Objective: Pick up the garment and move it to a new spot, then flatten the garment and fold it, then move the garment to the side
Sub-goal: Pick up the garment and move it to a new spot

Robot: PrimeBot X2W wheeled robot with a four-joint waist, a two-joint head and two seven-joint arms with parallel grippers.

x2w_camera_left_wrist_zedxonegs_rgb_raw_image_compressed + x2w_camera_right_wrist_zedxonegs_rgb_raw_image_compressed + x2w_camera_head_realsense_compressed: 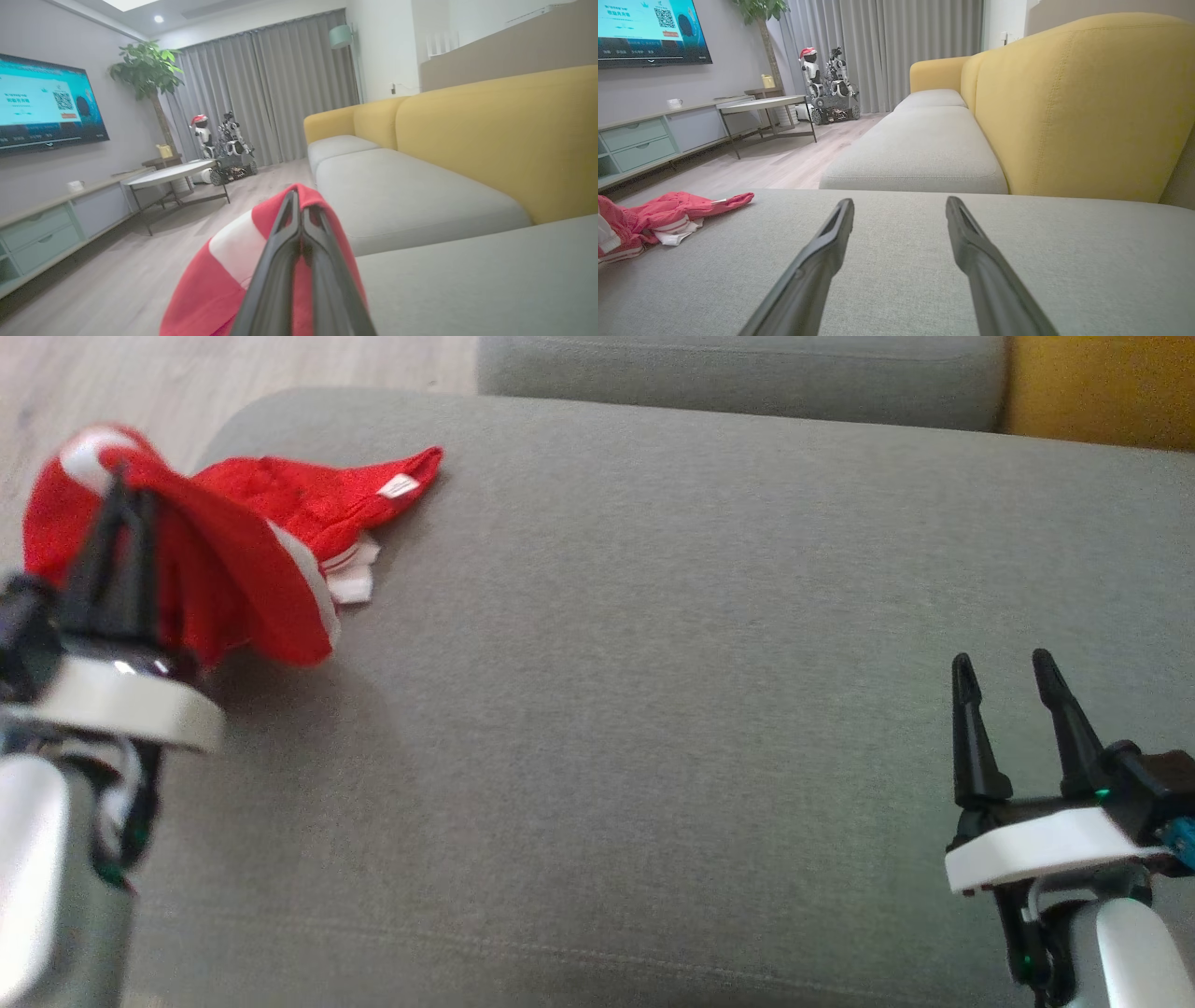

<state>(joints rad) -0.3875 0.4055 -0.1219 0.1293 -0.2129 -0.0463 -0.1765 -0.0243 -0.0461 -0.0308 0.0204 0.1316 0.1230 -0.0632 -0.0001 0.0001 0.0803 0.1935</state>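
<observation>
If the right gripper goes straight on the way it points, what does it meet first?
Probably the grey seat cushion ahead of the right gripper; its height above it is unclear. The red garment lies aside.

Counted items on and around a sofa: one garment [243, 523], two grippers, three grey seat cushions [920, 154]
There is a single red and white garment; the two grippers are the left gripper [129, 495] and the right gripper [1001, 658], each with two long dark fingers [822, 261]; the sofa shows three grey seat cushions in a row and at least two yellow back sections [1064, 102]; across the room are one television [46, 107], one potted plant [147, 70], one table [173, 170], one cup [674, 102], two drawers [637, 142], one lamp [340, 36] and two small robots [812, 70]
</observation>
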